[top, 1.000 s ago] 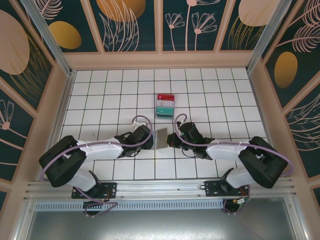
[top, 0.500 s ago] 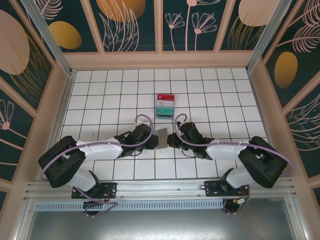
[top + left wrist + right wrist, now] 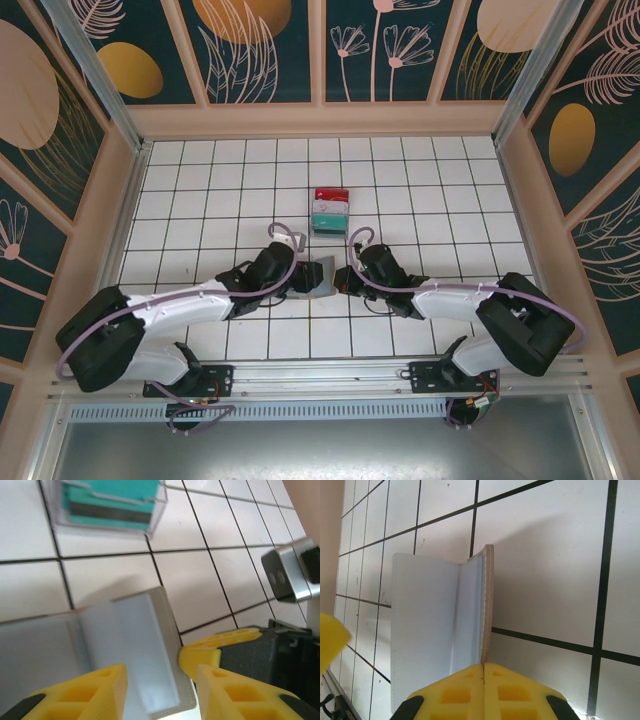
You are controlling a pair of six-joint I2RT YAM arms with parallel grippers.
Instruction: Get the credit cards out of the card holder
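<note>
The card holder [image 3: 320,275] lies opened between both grippers, its pale blue-grey inner panel [image 3: 145,650] facing up inside a grey-brown border. My right gripper [image 3: 484,669] is shut on the holder's [image 3: 432,625] right-hand edge, which stands up slightly off the tiles. My left gripper [image 3: 161,692] hovers part open well above the holder. One of its fingers [image 3: 95,692] is above the panel; the other sits past the border, higher than the right gripper's yellow finger [image 3: 212,647]. No card shows in the panel. In the top view the left gripper [image 3: 298,277] and right gripper [image 3: 343,281] flank the holder.
A clear box [image 3: 330,211] holding red, white and teal cards stands one tile beyond the holder; its teal end [image 3: 112,502] is close ahead of the left gripper. White tiled floor extends to wooden walls on the left, right and far sides.
The left arm has reached forward and right, bringing its part-open gripper over the holder's left half. The right gripper has stayed shut on the holder's edge.
</note>
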